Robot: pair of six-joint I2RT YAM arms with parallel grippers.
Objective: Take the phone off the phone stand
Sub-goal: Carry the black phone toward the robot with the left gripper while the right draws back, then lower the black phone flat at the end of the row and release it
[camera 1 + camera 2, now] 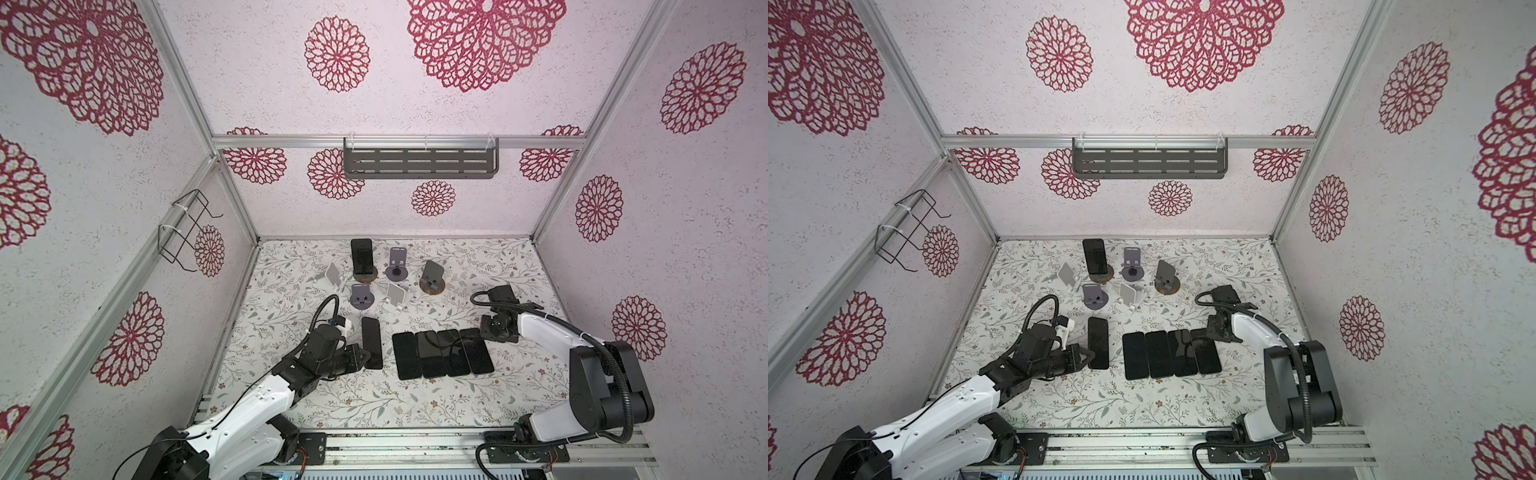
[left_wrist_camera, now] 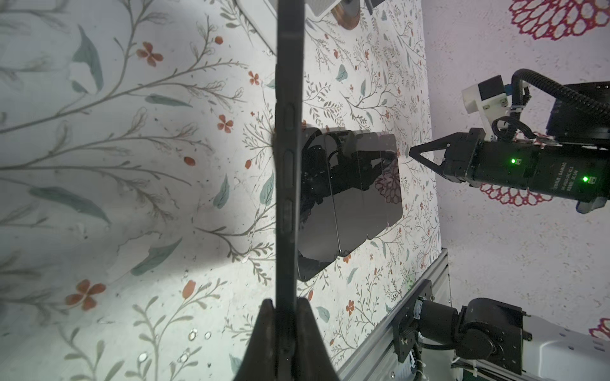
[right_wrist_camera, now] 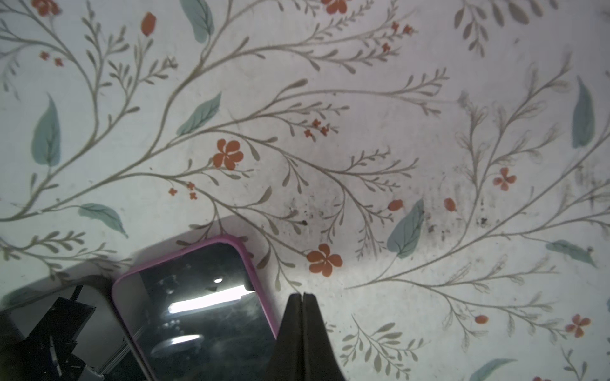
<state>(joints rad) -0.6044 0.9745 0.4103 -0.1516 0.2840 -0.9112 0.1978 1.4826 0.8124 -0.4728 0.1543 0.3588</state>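
Left hand (image 2: pixel 284 308) is clenched on the near end of a black phone (image 1: pixel 371 348), held flat over the floral-patterned desk (image 1: pixel 332 407), left of a row of four phones (image 1: pixel 428 355). Right hand (image 3: pixel 302 297), clenched on nothing, hangs just right of the pink-cased phone (image 3: pixel 204 313). Far back, a second phone (image 1: pixel 361 254) leans in a phone stand (image 1: pixel 365 275). White walls (image 1: pixel 685 270) carry red medallions.

The left claw (image 1: pixel 1089 354) pinches a black phone (image 1: pixel 1099 338) by its edge; a second phone (image 1: pixel 1094 254) leans on its stand (image 1: pixel 1101 276).
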